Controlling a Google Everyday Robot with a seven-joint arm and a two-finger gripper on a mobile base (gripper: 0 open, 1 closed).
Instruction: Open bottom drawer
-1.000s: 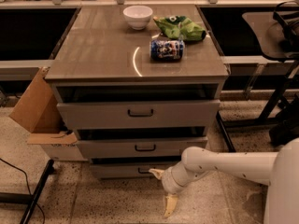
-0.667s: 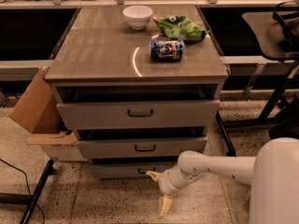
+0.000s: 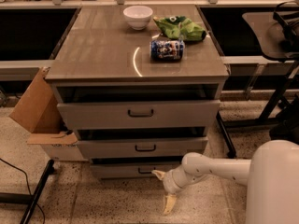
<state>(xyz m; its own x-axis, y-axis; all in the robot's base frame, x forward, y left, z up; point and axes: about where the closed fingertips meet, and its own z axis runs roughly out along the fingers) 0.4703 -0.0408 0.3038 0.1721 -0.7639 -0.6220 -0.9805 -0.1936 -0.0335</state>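
Note:
The bottom drawer [image 3: 121,171] is the slimmest grey front, lowest in the cabinet, with a small dark loop handle [image 3: 145,171] at its centre. It stands a little proud of the cabinet, with a dark gap above it. My gripper [image 3: 163,189] is low in front of the drawer, just right of the handle, on a white arm reaching in from the right. It is open. The upper fingertip [image 3: 158,174] is next to the handle's right end, and the lower one [image 3: 169,203] hangs near the floor.
The medium drawer [image 3: 142,148] and the tall top drawer [image 3: 138,114] are above. On the cabinet top stand a white bowl [image 3: 138,17], a green bag [image 3: 180,28] and a can [image 3: 167,50]. A cardboard box [image 3: 36,111] is at the left, a chair [image 3: 275,36] at the right.
My gripper has shifted down. The drawers have not moved.

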